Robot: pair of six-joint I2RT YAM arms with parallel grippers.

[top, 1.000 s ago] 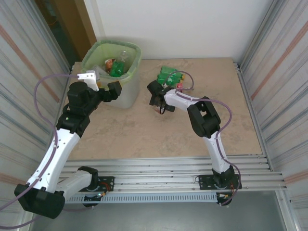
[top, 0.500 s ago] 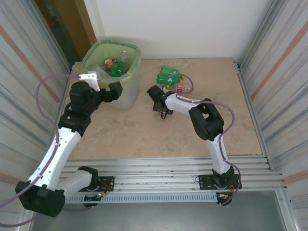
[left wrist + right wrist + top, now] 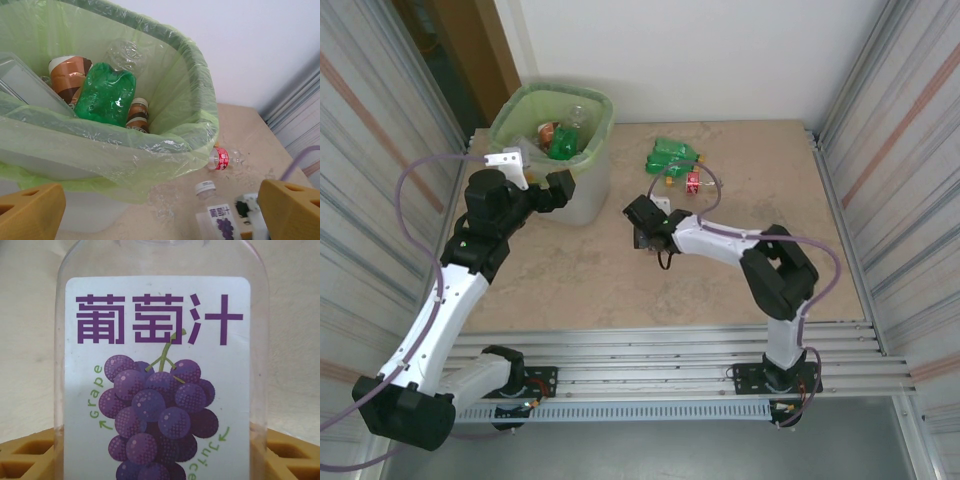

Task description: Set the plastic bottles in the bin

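A clear plastic bottle with a purple grape label (image 3: pixel 160 380) stands between the orange fingers (image 3: pixel 292 457) of my right gripper (image 3: pixel 160 462), which is shut on it. That gripper (image 3: pixel 642 222) is at mid-table, right of the bin (image 3: pixel 603 120). The left wrist view shows the same bottle (image 3: pixel 220 220) with its white cap, just right of the bin. My left gripper (image 3: pixel 535 172) hangs open at the bin's near side with nothing in it. Inside the green-lined bin (image 3: pixel 200 100) lie a green bottle (image 3: pixel 105 95), a brown-labelled one (image 3: pixel 70 75) and a clear one (image 3: pixel 125 52).
A green bottle (image 3: pixel 672 153) and a small red-labelled bottle (image 3: pixel 692 181) lie on the table behind my right gripper. The red-labelled one (image 3: pixel 221 158) rests well clear of the bin's right side. Corrugated walls close in both sides.
My right gripper has closed on the grape bottle and drawn back from the green bottle toward the near side. The left arm has hardly moved.
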